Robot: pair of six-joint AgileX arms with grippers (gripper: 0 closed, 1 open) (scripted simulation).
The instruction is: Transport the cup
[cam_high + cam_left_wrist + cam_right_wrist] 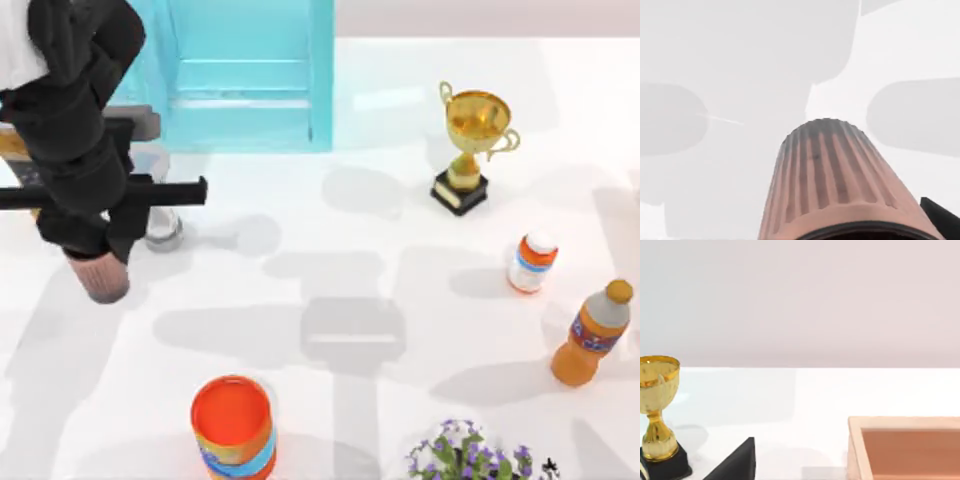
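The cup (100, 277), a ribbed pinkish-brown tumbler, hangs under my left gripper (90, 248) at the table's left side, and the gripper is shut on its upper part. In the left wrist view the cup (832, 185) points base-first at the white table, with one dark fingertip (941, 218) beside its rim. I cannot tell whether the base touches the table. A dark part of my right gripper (735, 462) shows in the right wrist view, close to the trophy (657, 412).
A translucent blue box (250, 80) stands at the back. A gold trophy (470, 140), a white bottle (531, 262) and an orange bottle (592, 335) are on the right. An orange cylinder (233, 425) and purple flowers (470, 460) sit at the front. A pink tray (905, 447) lies near the right gripper.
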